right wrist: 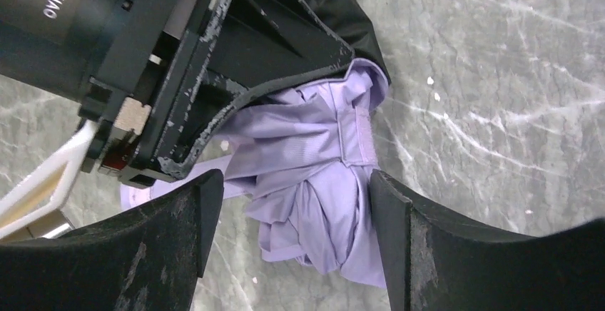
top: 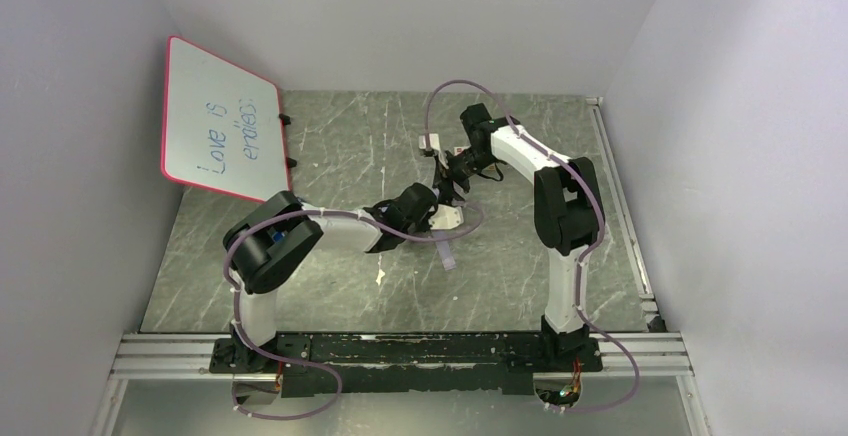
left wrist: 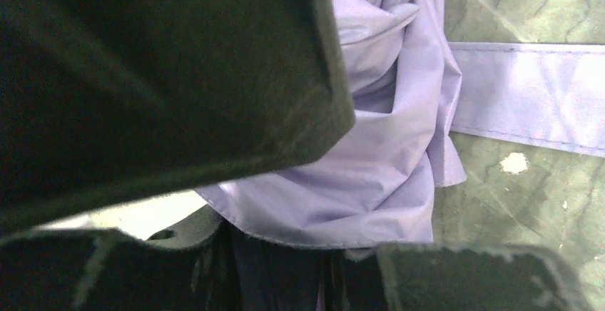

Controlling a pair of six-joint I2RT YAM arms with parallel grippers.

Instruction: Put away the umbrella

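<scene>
The umbrella is a bunched bundle of pale lavender fabric lying mid-table between the two grippers. Its flat lavender strap trails toward the near side. My left gripper is shut on the umbrella; in the left wrist view the fabric and dark ribs fill the gap between my fingers, and the strap runs off right. My right gripper is open. In the right wrist view its jaws straddle the free end of the fabric, the right finger touching it. The left gripper shows above.
A red-framed whiteboard with blue writing leans against the left wall at the back. Grey walls close in the table on three sides. A metal rail runs along the right edge. A small white scrap lies on the marbled tabletop.
</scene>
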